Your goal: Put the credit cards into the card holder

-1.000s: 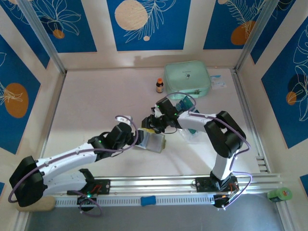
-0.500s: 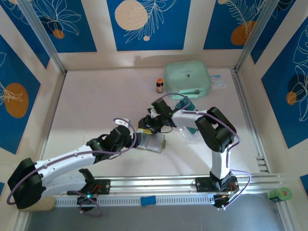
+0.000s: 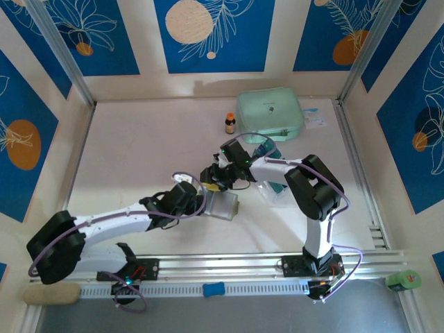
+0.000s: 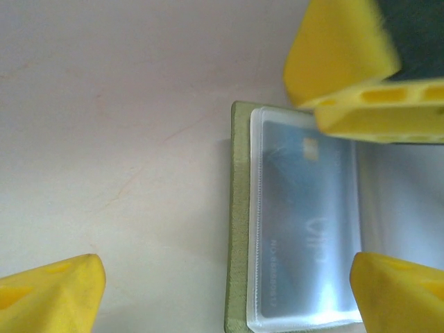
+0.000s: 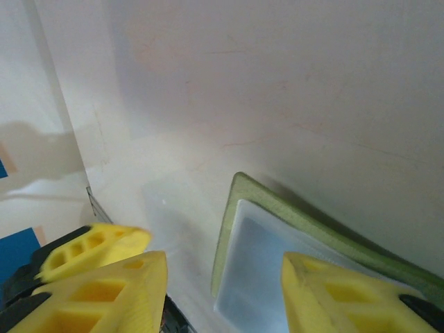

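1. Two yellow fingers (image 4: 52,295) of the left gripper (image 4: 225,291) stand wide apart, holding nothing, and straddle the near end of the card holder (image 4: 239,229).
2. We see the right gripper (image 5: 222,291) partly parted and empty, low over the holder's far end. One of its fingers hides the top corner of the clear pocket (image 4: 258,208).
3. The card holder lies open and flat mid-table (image 3: 139,152) between both grippers. Its rim is matte olive and its pocket glossy.
4. A pale blue credit card (image 4: 312,229) sits inside the pocket. Its long axis runs parallel to the rim, from the left gripper toward the right. We find its print blurred and its top right corner hidden.
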{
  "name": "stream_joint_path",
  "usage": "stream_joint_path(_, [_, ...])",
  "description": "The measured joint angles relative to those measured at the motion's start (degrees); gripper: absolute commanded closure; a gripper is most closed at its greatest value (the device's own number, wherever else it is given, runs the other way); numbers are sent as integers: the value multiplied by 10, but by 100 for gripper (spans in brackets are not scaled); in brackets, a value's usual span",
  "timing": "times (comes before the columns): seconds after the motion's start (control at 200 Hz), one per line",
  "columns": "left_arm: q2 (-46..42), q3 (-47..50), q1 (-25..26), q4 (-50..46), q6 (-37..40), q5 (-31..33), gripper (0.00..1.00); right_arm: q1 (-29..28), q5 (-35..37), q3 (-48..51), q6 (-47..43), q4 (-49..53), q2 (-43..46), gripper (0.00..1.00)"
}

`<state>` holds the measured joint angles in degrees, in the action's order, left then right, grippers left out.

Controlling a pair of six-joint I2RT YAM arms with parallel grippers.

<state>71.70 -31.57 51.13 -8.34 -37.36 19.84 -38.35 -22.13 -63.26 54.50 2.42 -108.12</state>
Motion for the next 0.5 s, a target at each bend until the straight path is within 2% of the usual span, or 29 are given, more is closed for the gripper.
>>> stream_joint_path(0.24, [46,-7,-1,16,0,0,9,14,34,29,-23,50,102,53])
stream_joint_path(0.5, [47,-13,-5,32,0,0,8,13,154,104,-91,172,223,52])
